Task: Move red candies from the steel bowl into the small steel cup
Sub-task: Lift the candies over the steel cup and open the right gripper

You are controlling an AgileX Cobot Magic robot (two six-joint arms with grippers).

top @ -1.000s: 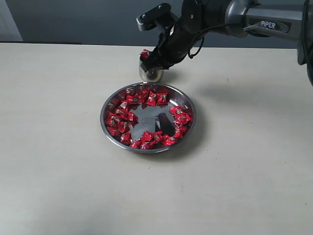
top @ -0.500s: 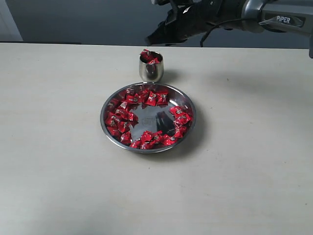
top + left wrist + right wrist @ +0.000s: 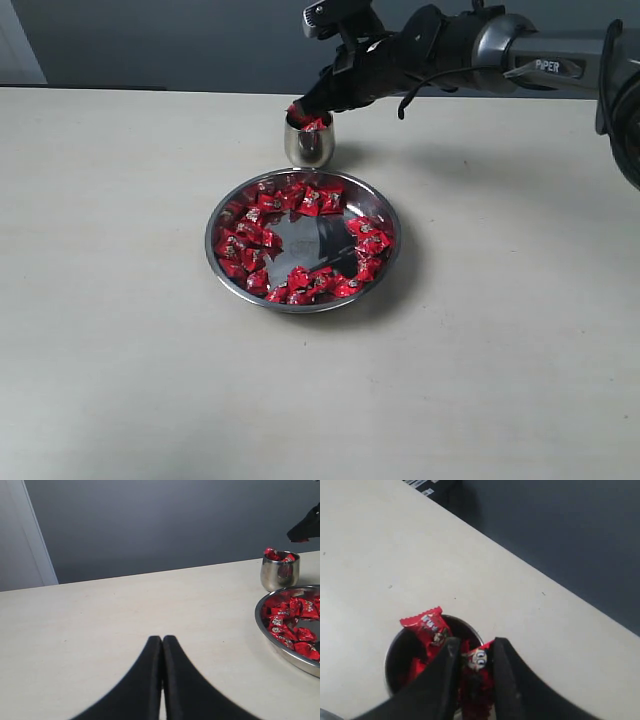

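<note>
The small steel cup (image 3: 309, 145) stood upright on the counter (image 3: 120, 350), just beyond the far rim of the steel bowl (image 3: 310, 245). It already held several wrapped pieces heaped to its mouth, one poking above the rim. Straight over that mouth we saw a red candy (image 3: 476, 677) pinched in the right end effector (image 3: 476, 647), whose fingers were drawn narrow around it. The wrist view looked down past the wrapper into the cup's opening. So the cup lay directly beneath the load, and we judged that the coming move needed only a release, with little or no sideways correction. We thought a piece might bounce off the heap. The rest of the red candies (image 3: 300, 200) lay ringed around the bowl. The left end effector (image 3: 162, 639) sat well apart to the left, fingers pressed together and empty.
</note>
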